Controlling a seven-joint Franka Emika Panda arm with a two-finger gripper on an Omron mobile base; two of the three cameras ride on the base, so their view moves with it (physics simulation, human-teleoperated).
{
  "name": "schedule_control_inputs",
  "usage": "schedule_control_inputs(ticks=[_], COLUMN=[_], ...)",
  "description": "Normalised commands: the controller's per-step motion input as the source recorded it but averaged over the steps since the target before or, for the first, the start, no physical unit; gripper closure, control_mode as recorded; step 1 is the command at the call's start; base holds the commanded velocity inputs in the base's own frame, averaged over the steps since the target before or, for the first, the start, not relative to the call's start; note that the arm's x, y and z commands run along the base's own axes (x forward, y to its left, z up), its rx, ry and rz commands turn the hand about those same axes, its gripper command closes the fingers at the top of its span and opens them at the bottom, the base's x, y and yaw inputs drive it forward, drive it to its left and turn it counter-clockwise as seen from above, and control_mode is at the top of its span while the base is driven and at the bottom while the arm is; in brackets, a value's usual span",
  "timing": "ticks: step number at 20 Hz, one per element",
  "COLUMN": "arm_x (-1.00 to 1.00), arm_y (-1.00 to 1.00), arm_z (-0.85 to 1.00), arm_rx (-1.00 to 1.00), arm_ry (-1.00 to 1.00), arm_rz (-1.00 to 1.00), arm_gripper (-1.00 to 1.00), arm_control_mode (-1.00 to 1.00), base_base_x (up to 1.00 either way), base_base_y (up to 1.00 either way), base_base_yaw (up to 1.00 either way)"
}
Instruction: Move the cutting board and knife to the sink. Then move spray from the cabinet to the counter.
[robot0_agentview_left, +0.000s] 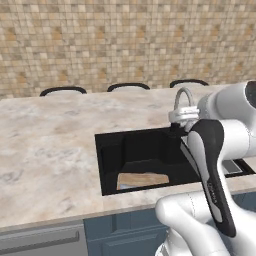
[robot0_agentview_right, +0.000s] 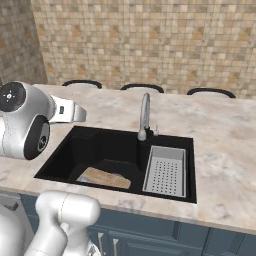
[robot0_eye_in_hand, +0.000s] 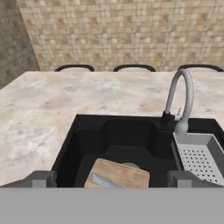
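The board lies flat on the floor of the sink, toward its front wall and left of the grey perforated strainer tray that fills the right end of the basin. The knife rests on the board near its front left corner, blade grey; its handle cannot be made out. The gripper hangs above the sink's front edge with its 2 fingertips spread wide and nothing between them. The faucet rises at the back rim and arches forward over the tray. The worktop is bare left of and behind the basin. 3 dark chair backs line its far edge before the tiled wall
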Motion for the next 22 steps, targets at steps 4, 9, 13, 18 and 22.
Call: schedule_control_inputs(ticks=[4, 9, 13, 18, 22], arm_x=[-0.17, 0.00, 0.00, 0.00, 0.00], arm_y=[0.00, 0.00, 0.00, 0.00, 0.00], arm_z=[0.06, 0.00, 0.00, 0.00, 0.00], arm_rx=[0.00, 0.00, 0.00, 0.00, 0.00], arm_ry=[-0.02, 0.00, 0.00, 0.00, 0.00], arm_rz=[0.00, 0.00, 0.00, 0.00, 0.00], arm_gripper=[-1.00, -1.00, -1.00, -1.00, -1.00], arm_control_mode=[-1.00, -1.00, -1.00, 1.00, 1.00], base_base_x=[0.00, 0.00, 0.00, -0.64, -0.82], base_base_y=[0.00, 0.00, 0.00, 0.10, 0.81], base_base_yaw=[0.00, 0.00, 0.00, 0.00, 0.20])
